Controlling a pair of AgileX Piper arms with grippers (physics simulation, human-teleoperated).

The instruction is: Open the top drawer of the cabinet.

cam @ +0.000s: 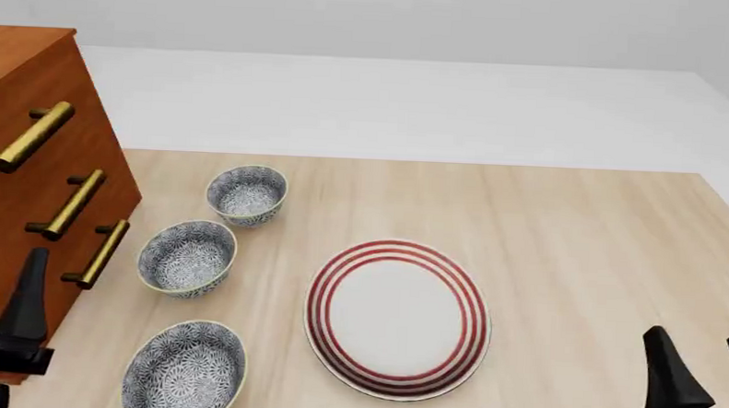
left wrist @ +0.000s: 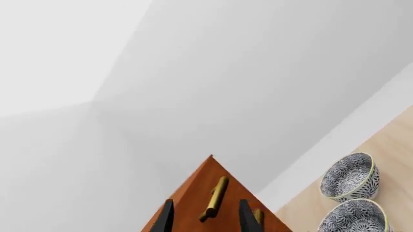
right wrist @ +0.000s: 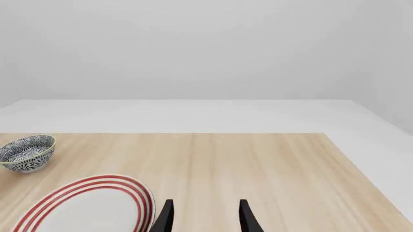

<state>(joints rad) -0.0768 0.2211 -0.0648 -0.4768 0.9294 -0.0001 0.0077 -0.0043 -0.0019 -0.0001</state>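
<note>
Left wrist view only: top drawer (left wrist: 193, 208) handle (left wrist: 215, 198) between open left fingers (left wrist: 166, 217); right fingers (right wrist: 244, 215) open too.

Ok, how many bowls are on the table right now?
3, in a row beside the cabinet: far bowl, middle bowl, near bowl by the left pincer. None seem hidden.

My target, the cabinet (cam: 26, 198), stands at the table's left edge, reddish-brown with three stacked brass bar handles. Its top drawer (cam: 37, 88) looks shut, flush with the lower two, though the angle is steep.
</note>
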